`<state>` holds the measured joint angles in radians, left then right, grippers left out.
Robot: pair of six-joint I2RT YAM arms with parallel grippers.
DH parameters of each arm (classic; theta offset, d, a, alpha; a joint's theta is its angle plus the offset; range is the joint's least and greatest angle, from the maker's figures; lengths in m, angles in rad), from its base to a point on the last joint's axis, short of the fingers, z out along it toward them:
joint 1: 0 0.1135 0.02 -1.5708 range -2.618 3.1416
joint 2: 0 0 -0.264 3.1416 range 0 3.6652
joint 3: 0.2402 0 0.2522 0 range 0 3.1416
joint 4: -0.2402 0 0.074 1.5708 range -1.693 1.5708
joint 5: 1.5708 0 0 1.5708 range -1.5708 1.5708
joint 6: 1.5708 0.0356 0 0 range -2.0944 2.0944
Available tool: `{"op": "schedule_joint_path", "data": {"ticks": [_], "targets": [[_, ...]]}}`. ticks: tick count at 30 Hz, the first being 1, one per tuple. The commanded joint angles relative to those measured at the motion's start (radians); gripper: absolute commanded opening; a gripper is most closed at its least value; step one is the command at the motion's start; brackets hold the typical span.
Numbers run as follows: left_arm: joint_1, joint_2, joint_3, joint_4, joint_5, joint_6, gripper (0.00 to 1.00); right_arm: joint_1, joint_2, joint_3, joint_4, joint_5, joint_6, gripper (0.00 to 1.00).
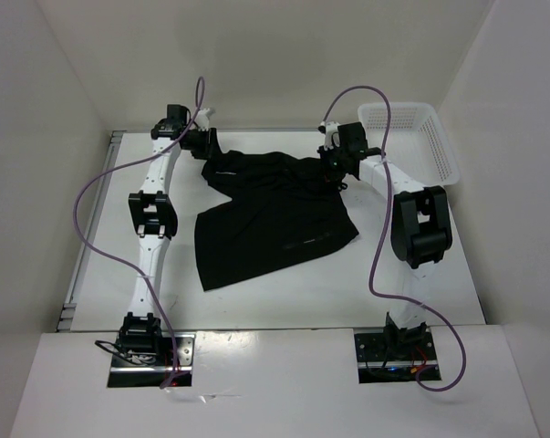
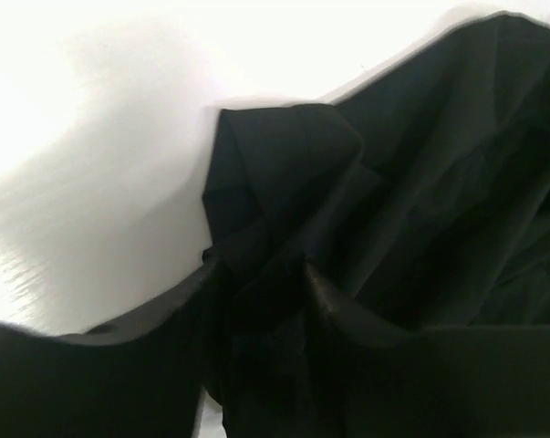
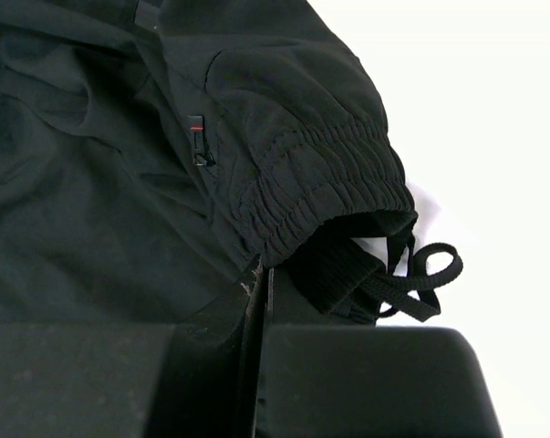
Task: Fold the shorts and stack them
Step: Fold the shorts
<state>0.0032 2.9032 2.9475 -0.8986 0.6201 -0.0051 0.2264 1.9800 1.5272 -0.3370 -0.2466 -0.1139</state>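
Holding the upper edge of the black soft-fabric shorts (image 1: 270,224) in the right claw, with the left still closing on it, we judge the step in hand to be the first fold: bringing that edge down over the rest of the cloth. The shorts lie loosely spread and wrinkled in the middle of the overhead view, skewed toward the lower left.

The left gripper (image 1: 202,142), at upper left, is closing on a bunched corner; its wrist view shows fabric filling the gap between the fingers (image 2: 147,333). The right gripper (image 1: 333,166), right of centre, has its jaws pressed together just under the gathered elastic waistband (image 3: 320,196), seemingly pinching a thin layer.

To fold well, we should lift both ends evenly, hold the edge taut between the claws so it cannot sag, and mind the looped black drawstring (image 3: 425,274) dangling at the right.

The flat white table (image 1: 420,274) looks smooth, so we expect the cloth to slide if dragged. Plain white walls (image 1: 284,55) close it in, and a white plastic mesh basket (image 1: 439,137) sits in the upper right corner.
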Motion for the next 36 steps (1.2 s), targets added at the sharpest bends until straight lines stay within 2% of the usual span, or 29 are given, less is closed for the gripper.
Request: {"op": "schedule_joint_path", "data": {"ticks": [1,4,5,8,9,12,16,20,26,28,33,36], "targets": [[-0.005,-0.015,0.018,-0.011,0.088,0.005,0.45,0.011,-0.072,-0.021,-0.008,-0.011,-0.013,0.0],[-0.005,-0.015,0.018,-0.011,0.099,0.005,0.35,0.011,-0.072,-0.021,-0.008,-0.011,-0.013,0.0],[-0.005,-0.015,0.018,-0.02,0.099,0.005,0.29,0.011,-0.072,-0.021,-0.008,-0.011,-0.013,0.0],[-0.005,-0.024,0.007,-0.029,0.099,0.005,0.18,0.011,-0.072,-0.021,-0.008,-0.002,-0.013,0.0],[-0.005,-0.033,0.007,-0.029,0.099,0.005,0.09,0.011,-0.072,-0.021,-0.008,0.007,-0.013,0.0],[-0.005,-0.068,0.007,-0.029,0.089,0.005,0.0,0.011,-0.072,-0.021,0.01,0.042,-0.013,0.0],[0.021,-0.159,0.018,-0.02,0.073,0.005,0.0,-0.002,-0.072,0.016,0.01,0.089,-0.023,0.0],[0.081,-0.318,-0.033,-0.02,0.087,0.005,0.0,-0.027,-0.092,0.034,-0.026,0.05,-0.061,0.0],[0.124,-0.553,-0.318,-0.092,0.098,0.005,0.0,-0.048,-0.148,-0.03,-0.03,0.04,-0.072,0.0],[0.124,-0.6,-0.395,-0.103,0.098,0.005,0.0,-0.068,-0.148,-0.03,-0.019,0.04,-0.047,0.0],[0.115,-0.758,-0.707,-0.112,0.11,0.005,0.0,-0.081,-0.194,-0.039,-0.028,0.007,-0.07,0.0],[0.096,-0.863,-0.836,-0.112,0.099,0.005,0.0,-0.081,-0.245,-0.107,-0.028,0.007,-0.095,0.0]]}}
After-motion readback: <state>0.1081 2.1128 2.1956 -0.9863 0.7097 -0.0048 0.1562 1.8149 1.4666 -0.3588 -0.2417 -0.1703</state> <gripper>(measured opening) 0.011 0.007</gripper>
